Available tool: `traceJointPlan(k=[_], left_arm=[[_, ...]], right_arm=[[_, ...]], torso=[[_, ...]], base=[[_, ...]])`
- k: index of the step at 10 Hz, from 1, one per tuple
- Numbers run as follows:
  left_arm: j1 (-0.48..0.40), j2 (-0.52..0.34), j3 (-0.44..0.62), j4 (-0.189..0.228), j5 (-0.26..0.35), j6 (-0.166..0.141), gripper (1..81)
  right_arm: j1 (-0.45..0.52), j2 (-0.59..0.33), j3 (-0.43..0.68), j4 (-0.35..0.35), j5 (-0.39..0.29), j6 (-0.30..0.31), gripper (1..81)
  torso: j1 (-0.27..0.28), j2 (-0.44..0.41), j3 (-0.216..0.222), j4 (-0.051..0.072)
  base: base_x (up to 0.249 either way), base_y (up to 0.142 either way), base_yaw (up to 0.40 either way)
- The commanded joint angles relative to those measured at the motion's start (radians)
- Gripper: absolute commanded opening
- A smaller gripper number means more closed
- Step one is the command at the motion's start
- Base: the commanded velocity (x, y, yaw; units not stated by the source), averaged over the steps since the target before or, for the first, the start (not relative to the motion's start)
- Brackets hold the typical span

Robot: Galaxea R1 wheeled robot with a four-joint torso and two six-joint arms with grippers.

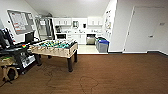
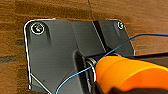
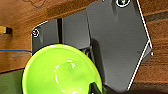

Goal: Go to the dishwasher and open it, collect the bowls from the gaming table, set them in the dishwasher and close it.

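Brown floor [image 1: 112, 72] open ahead; foosball table [image 1: 56, 48] blocks left.

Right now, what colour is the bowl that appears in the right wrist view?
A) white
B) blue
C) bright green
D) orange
C: the bowl in the right wrist view is bright green, seen from above with its glossy inside facing up, over the brown floor.
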Motion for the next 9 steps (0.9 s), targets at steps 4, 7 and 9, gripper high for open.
traceJointPlan(k=[4,7,9], left_arm=[[-0.033,-0.015,0.004,0.010,0.021,0.000,1.0],[-0.030,-0.014,0.004,0.010,0.021,0.001,1.0],[-0.030,-0.015,0.005,0.010,0.021,0.001,1.0]], right_arm=[[0.049,-0.004,0.005,-0.012,-0.043,-0.005,1.0],[0.046,-0.004,0.005,-0.018,-0.043,-0.004,1.0],[0.046,-0.004,0.005,-0.018,-0.041,-0.004,1.0]], torso=[[0.000,0.000,0.000,0.000],[0.000,0.000,0.000,0.000],[-0.001,0.000,0.000,0.000]], base=[[0.000,0.000,0.000],[0.000,0.000,0.000],[0.075,0.000,0.000]])
